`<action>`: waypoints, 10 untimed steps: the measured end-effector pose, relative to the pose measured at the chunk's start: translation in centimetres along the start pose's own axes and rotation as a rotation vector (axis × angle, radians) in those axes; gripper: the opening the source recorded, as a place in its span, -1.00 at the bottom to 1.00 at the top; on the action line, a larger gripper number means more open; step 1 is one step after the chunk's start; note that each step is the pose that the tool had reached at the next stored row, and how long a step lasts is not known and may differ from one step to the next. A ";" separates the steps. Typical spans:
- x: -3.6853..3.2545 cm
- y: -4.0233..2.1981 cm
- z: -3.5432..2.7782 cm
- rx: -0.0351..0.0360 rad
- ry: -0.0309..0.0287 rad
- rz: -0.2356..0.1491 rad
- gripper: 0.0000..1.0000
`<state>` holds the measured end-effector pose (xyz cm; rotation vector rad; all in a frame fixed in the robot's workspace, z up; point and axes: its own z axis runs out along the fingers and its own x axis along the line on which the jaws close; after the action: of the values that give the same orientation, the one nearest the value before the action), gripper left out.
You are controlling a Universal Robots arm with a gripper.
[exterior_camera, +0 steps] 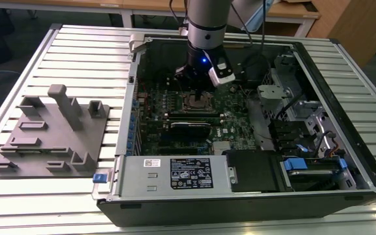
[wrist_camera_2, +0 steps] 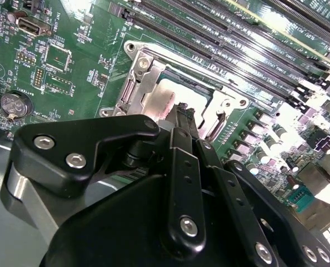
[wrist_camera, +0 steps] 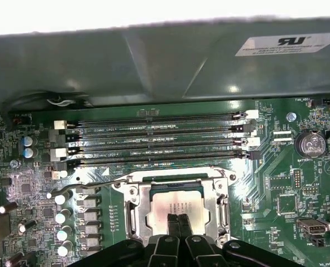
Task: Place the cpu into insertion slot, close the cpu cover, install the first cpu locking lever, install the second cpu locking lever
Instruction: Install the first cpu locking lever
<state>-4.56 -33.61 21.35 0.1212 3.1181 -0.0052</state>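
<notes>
Slatted table [exterior_camera: 77,49], open computer case [exterior_camera: 240,211], gripper [wrist_camera: 179,220] pinched together over cpu [wrist_camera: 164,206]

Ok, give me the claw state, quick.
Claw: closed, fingers pressed together with nothing seen between them, tips at the dull silver-grey square cpu.

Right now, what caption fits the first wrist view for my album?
Shut fingers poised by the cpu sitting in its silvery-rimmed insertion slot.
</notes>
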 end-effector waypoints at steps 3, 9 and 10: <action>0.03 0.00 -0.03 0.0000 0.0000 0.000 -0.79; 0.03 -0.01 -0.22 0.0000 0.0000 0.000 -0.79; 0.02 0.00 -0.25 0.0000 0.0000 0.000 -0.79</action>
<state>-4.59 -33.61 21.61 0.1213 3.1181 -0.0051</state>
